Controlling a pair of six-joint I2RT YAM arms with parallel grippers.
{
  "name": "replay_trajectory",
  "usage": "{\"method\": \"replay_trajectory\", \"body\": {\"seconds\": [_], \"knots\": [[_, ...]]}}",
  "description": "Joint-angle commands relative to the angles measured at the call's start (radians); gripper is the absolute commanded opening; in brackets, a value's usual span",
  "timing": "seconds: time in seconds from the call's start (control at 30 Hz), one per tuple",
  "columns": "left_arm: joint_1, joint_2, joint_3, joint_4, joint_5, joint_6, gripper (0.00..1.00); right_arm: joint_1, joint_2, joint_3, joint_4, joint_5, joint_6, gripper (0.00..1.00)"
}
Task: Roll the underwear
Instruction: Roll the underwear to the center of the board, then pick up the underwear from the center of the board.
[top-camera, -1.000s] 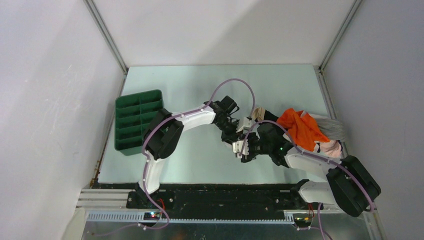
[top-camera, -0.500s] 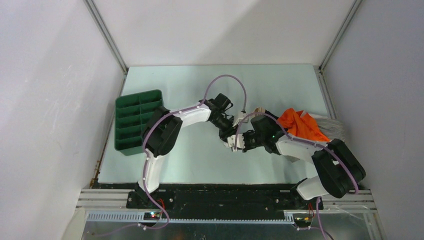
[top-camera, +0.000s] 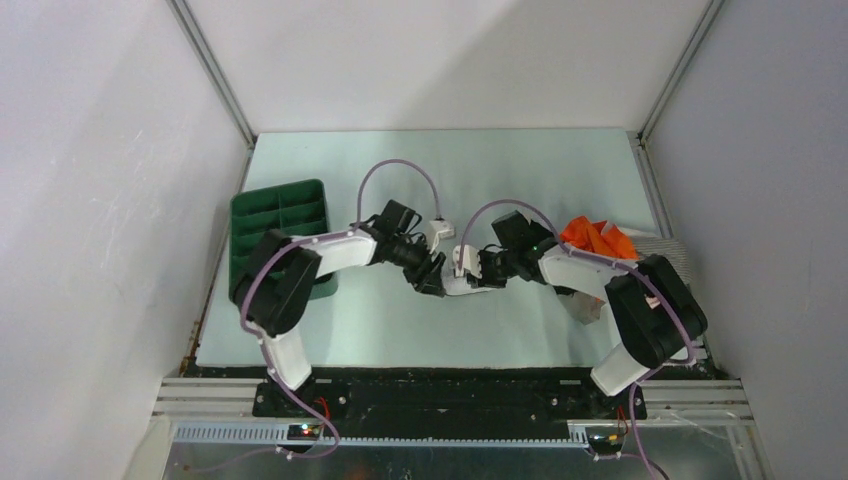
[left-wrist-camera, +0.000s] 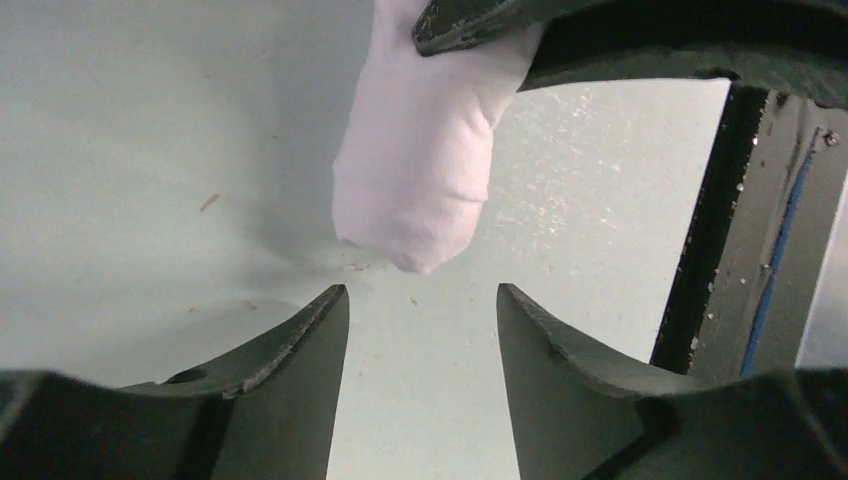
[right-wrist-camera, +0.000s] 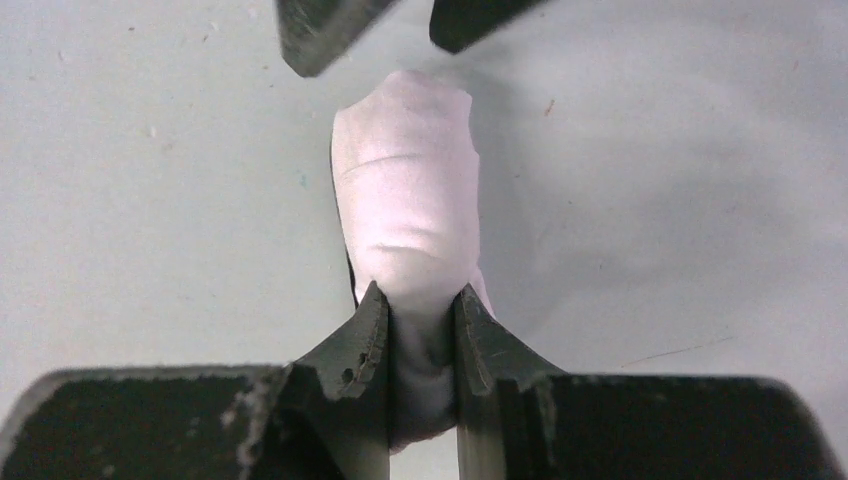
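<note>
The underwear (right-wrist-camera: 410, 210) is a pale, tightly rolled bundle lying on the green table. My right gripper (right-wrist-camera: 418, 295) is shut on one end of it, the cloth squeezed between both fingers. From above, the roll (top-camera: 458, 283) sits mid-table between the two grippers. My left gripper (left-wrist-camera: 420, 290) is open, its fingers just short of the roll's (left-wrist-camera: 415, 180) free end and touching nothing. In the top view the left gripper (top-camera: 432, 280) is to the left of the roll and the right gripper (top-camera: 478, 272) to its right.
A green compartment tray (top-camera: 278, 215) stands at the table's left edge. An orange garment (top-camera: 598, 238) and striped grey cloth (top-camera: 668, 250) are piled at the right edge. White walls close in the table (top-camera: 400, 170) on three sides.
Both arms have shifted left, away from the clothes pile. My left gripper has opened and let go of the roll. The right gripper has closed on the roll's other end.
</note>
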Motion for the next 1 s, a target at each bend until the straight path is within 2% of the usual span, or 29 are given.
{"method": "replay_trajectory", "body": {"seconds": [0.0, 0.03, 0.1, 0.17, 0.2, 0.37, 0.63, 0.77, 0.97], "knots": [[-0.001, -0.097, -0.059, 0.165, -0.09, -0.061, 0.63, -0.06, 0.073, 0.078, -0.125, 0.014, 0.066, 0.0], [-0.002, -0.076, -0.057, 0.182, -0.076, -0.072, 0.74, -0.067, 0.081, 0.087, -0.128, 0.005, 0.07, 0.0], [-0.002, -0.032, -0.047, 0.223, -0.07, -0.128, 0.89, -0.089, 0.095, 0.101, -0.137, -0.014, 0.065, 0.0], [0.005, 0.004, -0.043, 0.308, -0.076, -0.207, 0.97, -0.098, 0.101, 0.106, -0.157, -0.034, 0.042, 0.0], [0.006, 0.019, -0.041, 0.335, -0.075, -0.262, 0.98, -0.099, 0.101, 0.11, -0.17, -0.039, 0.036, 0.0], [0.002, 0.076, -0.014, 0.469, -0.024, -0.35, 0.99, -0.103, 0.119, 0.133, -0.197, -0.046, 0.037, 0.0], [-0.043, 0.167, -0.005, 0.489, 0.06, -0.303, 0.99, -0.108, 0.162, 0.194, -0.222, -0.028, 0.077, 0.0], [-0.048, 0.212, -0.013, 0.506, 0.085, -0.312, 0.93, -0.108, 0.163, 0.195, -0.222, -0.03, 0.078, 0.0], [-0.053, 0.256, 0.005, 0.465, 0.188, -0.267, 0.56, -0.108, 0.165, 0.195, -0.211, -0.02, 0.09, 0.0]]}}
